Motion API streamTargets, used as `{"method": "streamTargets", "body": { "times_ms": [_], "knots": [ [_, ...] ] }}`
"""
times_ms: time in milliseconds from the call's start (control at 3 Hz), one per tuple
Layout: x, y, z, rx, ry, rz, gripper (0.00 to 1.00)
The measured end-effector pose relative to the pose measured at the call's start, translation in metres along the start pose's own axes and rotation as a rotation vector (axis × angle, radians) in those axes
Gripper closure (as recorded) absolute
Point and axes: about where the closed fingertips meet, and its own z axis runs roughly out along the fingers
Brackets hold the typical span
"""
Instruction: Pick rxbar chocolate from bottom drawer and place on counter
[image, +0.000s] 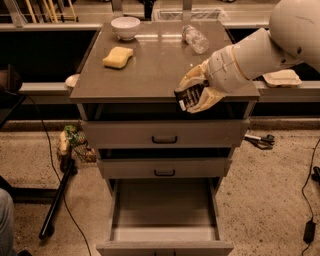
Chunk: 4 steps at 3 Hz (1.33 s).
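My gripper (192, 95) is shut on the rxbar chocolate (189, 94), a small dark bar with pale printed lines. It holds the bar tilted at the front right edge of the counter (150, 70), a little above the height of the top. The white arm comes in from the upper right. The bottom drawer (165, 215) is pulled open below, and its plain grey inside shows nothing in it.
On the counter lie a yellow sponge (118, 57) at the left, a white bowl (125, 26) at the back left and a clear plastic bottle (194, 38) on its side at the back right. Two shallower drawers (165, 135) with dark handles are shut.
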Motion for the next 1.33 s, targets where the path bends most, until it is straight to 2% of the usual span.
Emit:
{"method": "streamTargets", "body": {
  "times_ms": [333, 667, 1000, 1333],
  "knots": [
    [0.028, -0.020, 0.003, 0.053, 0.035, 0.043, 1.00],
    [0.073, -0.051, 0.002, 0.112, 0.089, 0.129, 1.00],
    [0.110, -0.084, -0.008, 0.204, 0.130, 0.237, 1.00],
    [0.132, -0.109, -0.016, 0.291, 0.159, 0.298, 1.00]
  ]
}}
